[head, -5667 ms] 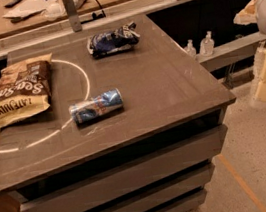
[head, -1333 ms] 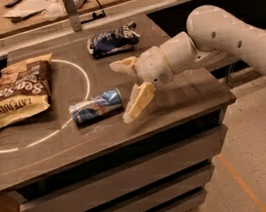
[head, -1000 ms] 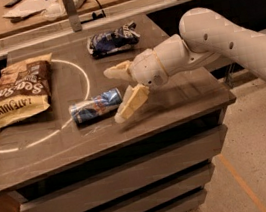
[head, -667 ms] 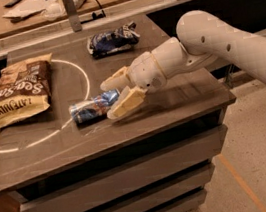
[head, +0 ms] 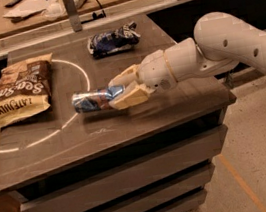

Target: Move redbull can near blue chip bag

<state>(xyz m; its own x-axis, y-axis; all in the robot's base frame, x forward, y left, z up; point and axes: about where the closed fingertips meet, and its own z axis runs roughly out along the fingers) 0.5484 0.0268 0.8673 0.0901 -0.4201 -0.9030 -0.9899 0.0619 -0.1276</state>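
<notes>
The can [head: 90, 101] is held on its side just above the grey table [head: 127, 129], a little left of the middle, its long axis running left to right; a thin white arc [head: 80, 70] painted on the table top passes just beside its left end. The gripper [head: 116, 92] reaches in low from the right, at the end of a thick white arm [head: 229, 43] that comes in over the table's right edge. Its jaws stand apart by about the can's width, one cream finger [head: 124, 76] on the far side and the other on the near side, with the can's right end between them; they grip the metal. The can is raised a little off the table. The blue chip bag [head: 112, 39] lies crumpled near the far edge, well apart from the can and further right. A larger brown chip bag [head: 16, 91] lies flat at the left edge, its near end hanging slightly over the side. Behind the table runs a wooden bench [head: 3, 26] with papers and clutter on it.
</notes>
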